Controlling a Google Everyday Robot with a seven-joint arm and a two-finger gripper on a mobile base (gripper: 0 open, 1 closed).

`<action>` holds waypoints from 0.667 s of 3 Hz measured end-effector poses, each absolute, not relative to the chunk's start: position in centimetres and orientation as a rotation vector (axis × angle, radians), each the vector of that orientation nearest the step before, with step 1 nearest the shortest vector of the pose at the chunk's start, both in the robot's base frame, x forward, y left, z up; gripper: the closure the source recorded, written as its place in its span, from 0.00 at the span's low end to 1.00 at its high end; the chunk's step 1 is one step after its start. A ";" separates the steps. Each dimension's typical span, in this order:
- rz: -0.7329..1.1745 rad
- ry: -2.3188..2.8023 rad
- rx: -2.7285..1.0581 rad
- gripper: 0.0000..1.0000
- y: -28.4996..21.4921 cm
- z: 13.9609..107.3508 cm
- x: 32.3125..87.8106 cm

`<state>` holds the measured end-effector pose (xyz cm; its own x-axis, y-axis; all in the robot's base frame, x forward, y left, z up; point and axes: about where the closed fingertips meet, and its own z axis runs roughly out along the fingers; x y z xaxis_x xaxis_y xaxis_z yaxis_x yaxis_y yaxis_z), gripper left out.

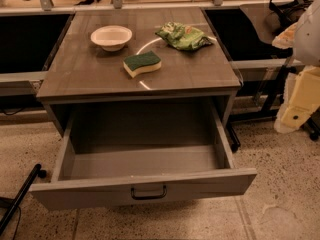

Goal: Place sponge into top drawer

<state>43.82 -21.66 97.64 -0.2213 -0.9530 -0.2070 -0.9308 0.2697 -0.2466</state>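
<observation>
Sponge (142, 63): lay green side up, mid cabinet top (75, 74).
Top drawer (200, 186): stood open, 6 o'clock of sponge.
Bowl (111, 37): 10 o'clock.
Snack bag (184, 36): 1 o'clock.
Gripper (300, 101): 3 o'clock, off cabinet; open.

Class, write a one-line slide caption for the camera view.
Sponge beside bowl and snack bag on cabinet top, top drawer open below, tool at right edge.
</observation>
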 end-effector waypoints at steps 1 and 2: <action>-0.099 2.231 -1.724 0.00 -21.7 97.6 43.8; -0.032 2.174 -1.727 0.00 -19.8 96.4 46.6</action>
